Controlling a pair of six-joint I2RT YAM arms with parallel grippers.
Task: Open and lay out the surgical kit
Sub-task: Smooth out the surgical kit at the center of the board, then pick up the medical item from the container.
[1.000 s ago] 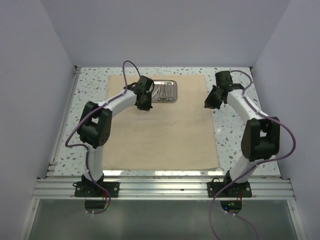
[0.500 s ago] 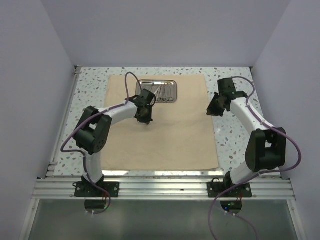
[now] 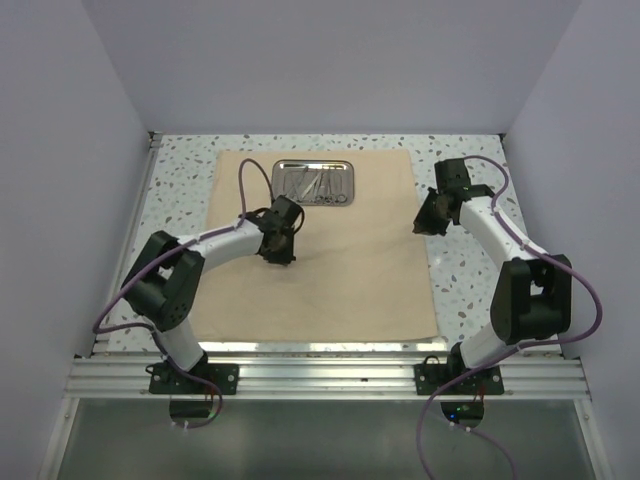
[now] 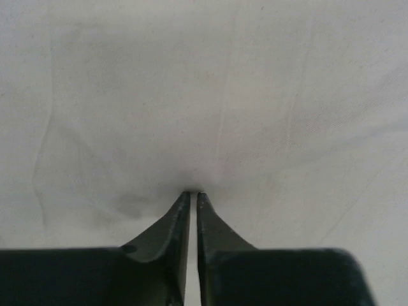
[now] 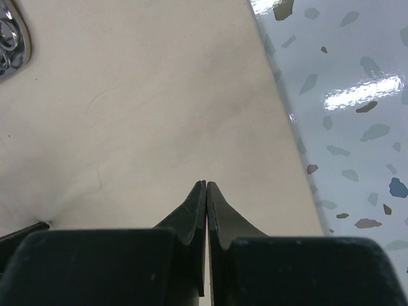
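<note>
From above: large beige cloth wrap (image 3: pixel 330 285) spread flat on the speckled table (image 3: pixel 470 275). Small steel tray (image 3: pixel 283 178) lying on the far part of the cloth, roughly midway across it. Slim silver instruments (image 3: pixel 322 186) lying inside the tray, too small here to tell apart. Left gripper (image 3: pixel 283 260) near the tray, on its near side and a little to its left, pointing down at bare cloth. Right gripper (image 3: pixel 421 224) well to the right of the tray and somewhat nearer than it, at the right edge of the cloth.

Left wrist: both dark fingers (image 4: pixel 178 220) drawn together, only a hairline slit between them. Tips at the cloth surface, touching it or just above it; cannot tell whether any fabric is nipped. Faint creases and a soft shadow in the cloth around the tips.

Right wrist: claw closed, fingers (image 5: pixel 191 210) pressed against each other with nothing visible between them. Tips over the cloth, just inside its right edge, speckled table beyond. One rounded, shiny corner of the tray at the upper left of this view, well apart from the tips.
</note>
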